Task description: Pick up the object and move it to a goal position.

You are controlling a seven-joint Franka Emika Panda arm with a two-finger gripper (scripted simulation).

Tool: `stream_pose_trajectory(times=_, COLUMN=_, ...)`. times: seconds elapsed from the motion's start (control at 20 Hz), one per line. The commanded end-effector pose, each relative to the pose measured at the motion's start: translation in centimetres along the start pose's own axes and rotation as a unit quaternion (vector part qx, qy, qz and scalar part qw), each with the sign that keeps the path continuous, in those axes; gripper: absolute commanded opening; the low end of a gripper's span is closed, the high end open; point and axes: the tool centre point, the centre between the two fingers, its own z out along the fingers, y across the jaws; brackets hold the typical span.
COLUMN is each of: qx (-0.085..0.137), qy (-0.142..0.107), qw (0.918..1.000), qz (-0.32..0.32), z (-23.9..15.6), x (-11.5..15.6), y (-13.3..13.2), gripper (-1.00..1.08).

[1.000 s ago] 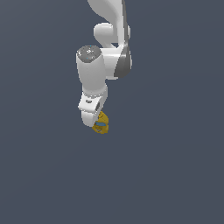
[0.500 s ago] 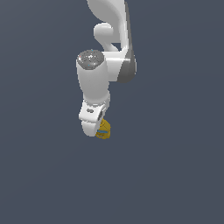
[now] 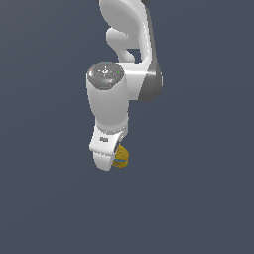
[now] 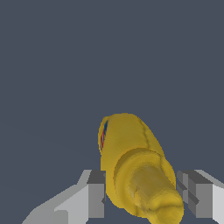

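Note:
The object (image 3: 120,157) is a small lumpy yellow item with a blue band. In the exterior view it peeks out beside the white hand, whose body hides the fingers. In the wrist view the object (image 4: 133,168) fills the space between the two grey fingers (image 4: 96,194), knobbed end toward the camera. My gripper (image 4: 142,197) is shut on it, one finger pressing each side. The object hangs off the grey floor (image 3: 198,198) with the hand.
The white arm (image 3: 126,59) reaches down from the top of the exterior view. Plain dark grey floor surrounds it on all sides. No goal marker shows in either view.
The arm has swung toward the camera and lower in the exterior view, carrying the yellow object along. The hand now covers more of the object.

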Motion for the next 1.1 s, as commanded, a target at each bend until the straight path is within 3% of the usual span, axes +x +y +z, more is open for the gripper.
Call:
stream_pose_trajectory(times=0.0, qx=-0.004, qy=0.001, qw=1.0000, qz=0.000, z=-0.8, x=0.7, y=1.3, gripper=-1.00)
stream_pose_trajectory(times=0.5, qx=-0.004, qy=0.001, qw=1.0000, qz=0.000, z=-1.8, x=2.7, y=4.8, gripper=-1.00)
stream_pose_trajectory(times=1.05, qx=-0.004, qy=0.001, qw=1.0000, qz=0.000, z=-2.2, x=3.6, y=6.4, gripper=-1.00)
